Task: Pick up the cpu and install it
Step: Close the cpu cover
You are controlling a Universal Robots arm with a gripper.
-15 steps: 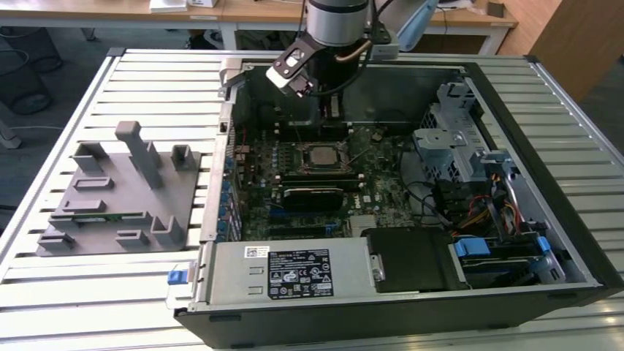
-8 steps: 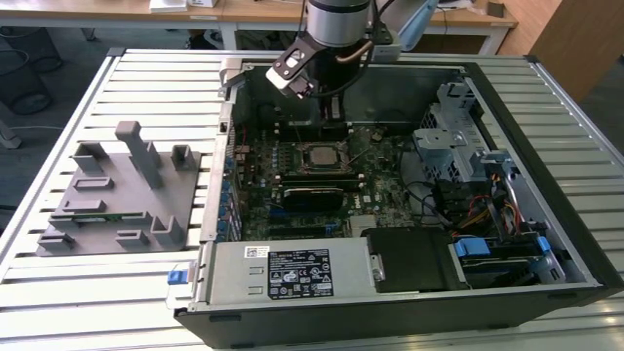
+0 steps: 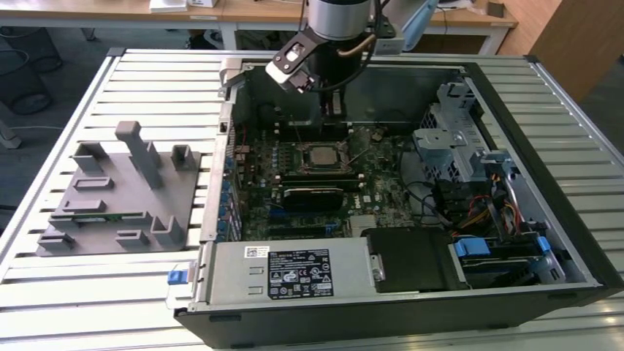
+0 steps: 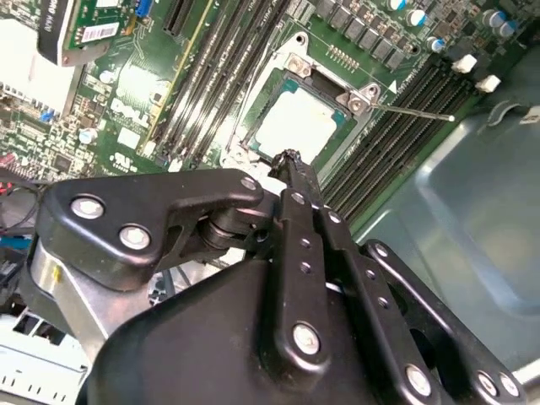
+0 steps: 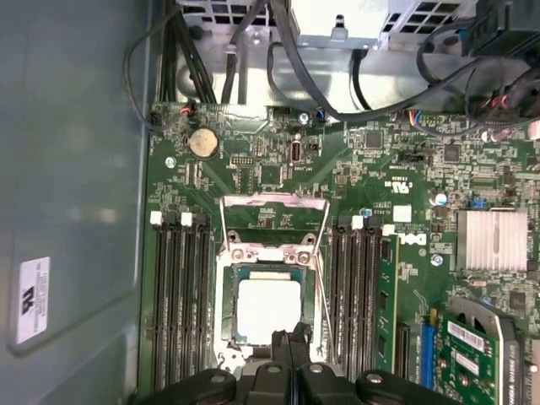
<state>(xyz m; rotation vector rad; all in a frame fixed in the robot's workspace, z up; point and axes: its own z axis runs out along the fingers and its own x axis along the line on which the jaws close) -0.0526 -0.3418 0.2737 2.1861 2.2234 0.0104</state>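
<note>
- One gripper (image 5: 291, 339): I logged its fingers pressed together with nothing between them in both wrist views. I could not tell whether the tips touched anything beneath.
- One cpu (image 5: 268, 308): it sat silver top up, flat in the socket (image 5: 226, 314) of the motherboard (image 5: 405, 169). The fingertips covered one edge in the first wrist view.
- Same pair, exterior view: the cpu (image 3: 320, 157) lay near the middle of the case (image 3: 556, 168), with the gripper (image 3: 334, 110) at twelve o'clock of it. I found the dark fingers hard to separate from the dark board there.
- One load plate (image 5: 274, 211): it was folded back from the socket, beside the cpu rather than over it.
- Memory slots (image 5: 181, 295): these flanked the socket on both sides.
- One arm (image 3: 341, 22): the frame edge cut it off at twelve o'clock.
- One grey fixture (image 3: 117, 194): it rested on the slatted table (image 3: 98, 300) at nine o'clock of the case, apart from it.
- One power supply (image 3: 292, 270): it sat at six o'clock of the cpu.
- Cables (image 3: 468, 212): a tangle at four o'clock, its runs impossible to trace.
- Second wrist view: the gripper's black linkage hid much of the motherboard.
</note>
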